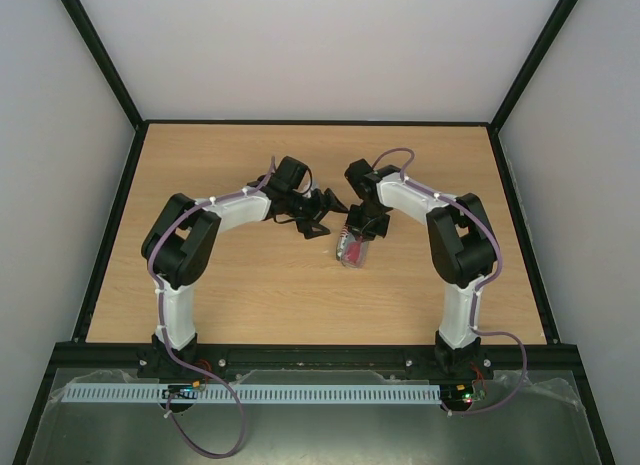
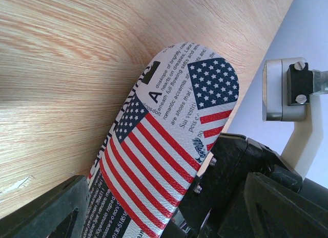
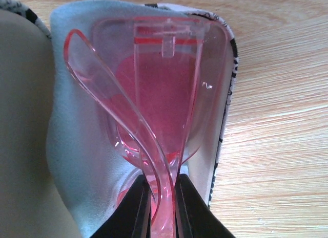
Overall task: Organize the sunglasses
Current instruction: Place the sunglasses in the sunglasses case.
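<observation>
From above I see open table [image 1: 300, 155] along the far edge and to both sides, but the middle is crowded: the left gripper [image 1: 322, 211] and right gripper [image 1: 358, 232] nearly meet over the case [image 1: 353, 253]. In the right wrist view, the case's raised lid [image 3: 20, 120] walls off the left, and the sunglasses [image 3: 164, 89] on the cloth [image 3: 72, 146] fill its tray, leaving bare wood only to the right and along the top.
</observation>
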Tool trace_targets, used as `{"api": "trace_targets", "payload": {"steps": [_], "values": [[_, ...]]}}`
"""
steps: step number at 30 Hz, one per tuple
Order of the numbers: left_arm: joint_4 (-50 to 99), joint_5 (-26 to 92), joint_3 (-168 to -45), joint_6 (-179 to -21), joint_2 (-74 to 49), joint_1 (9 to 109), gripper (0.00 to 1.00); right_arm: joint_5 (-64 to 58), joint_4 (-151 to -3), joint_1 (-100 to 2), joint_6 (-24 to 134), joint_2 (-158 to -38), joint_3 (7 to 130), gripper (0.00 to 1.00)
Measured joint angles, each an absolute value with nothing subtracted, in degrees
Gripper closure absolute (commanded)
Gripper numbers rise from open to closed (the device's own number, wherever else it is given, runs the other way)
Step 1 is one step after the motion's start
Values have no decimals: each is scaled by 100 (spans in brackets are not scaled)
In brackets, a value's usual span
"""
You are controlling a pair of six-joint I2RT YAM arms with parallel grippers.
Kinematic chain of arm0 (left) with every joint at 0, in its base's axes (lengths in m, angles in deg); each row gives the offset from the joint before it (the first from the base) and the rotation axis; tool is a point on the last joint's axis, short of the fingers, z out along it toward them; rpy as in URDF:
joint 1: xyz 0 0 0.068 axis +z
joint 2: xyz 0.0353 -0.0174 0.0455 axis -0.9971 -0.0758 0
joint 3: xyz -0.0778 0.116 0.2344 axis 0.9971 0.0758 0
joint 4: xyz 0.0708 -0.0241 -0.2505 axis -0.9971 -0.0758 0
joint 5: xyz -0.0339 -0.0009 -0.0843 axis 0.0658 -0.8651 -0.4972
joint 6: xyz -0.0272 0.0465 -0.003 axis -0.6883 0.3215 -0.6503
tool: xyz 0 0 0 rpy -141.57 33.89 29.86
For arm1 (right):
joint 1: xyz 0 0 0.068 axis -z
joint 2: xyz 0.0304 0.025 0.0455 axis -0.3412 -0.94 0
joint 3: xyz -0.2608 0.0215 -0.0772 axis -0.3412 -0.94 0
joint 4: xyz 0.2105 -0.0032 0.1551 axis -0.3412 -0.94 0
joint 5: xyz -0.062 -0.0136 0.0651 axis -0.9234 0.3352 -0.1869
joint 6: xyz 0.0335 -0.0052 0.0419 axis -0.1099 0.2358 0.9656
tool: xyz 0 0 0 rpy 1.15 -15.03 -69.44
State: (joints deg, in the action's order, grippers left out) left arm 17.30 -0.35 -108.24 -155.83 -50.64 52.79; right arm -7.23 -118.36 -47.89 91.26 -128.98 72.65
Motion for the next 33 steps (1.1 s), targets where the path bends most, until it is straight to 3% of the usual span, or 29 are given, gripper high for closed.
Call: {"api": "trace_targets", "payload": {"steps": [4, 15, 33], "values": [[1734, -55, -10824, -15583, -5064, 5277, 15, -789, -11877, -4798, 9119, -12885, 7278, 83], [1767, -175, -10826, -15579, -5064, 5240, 15, -994, -12028, -4798, 9104, -12882, 7307, 71], [1771, -269, -10879, -15559, -5064, 5240, 15, -1099, -12150, -4794, 9089, -12756, 7377, 63]]}}
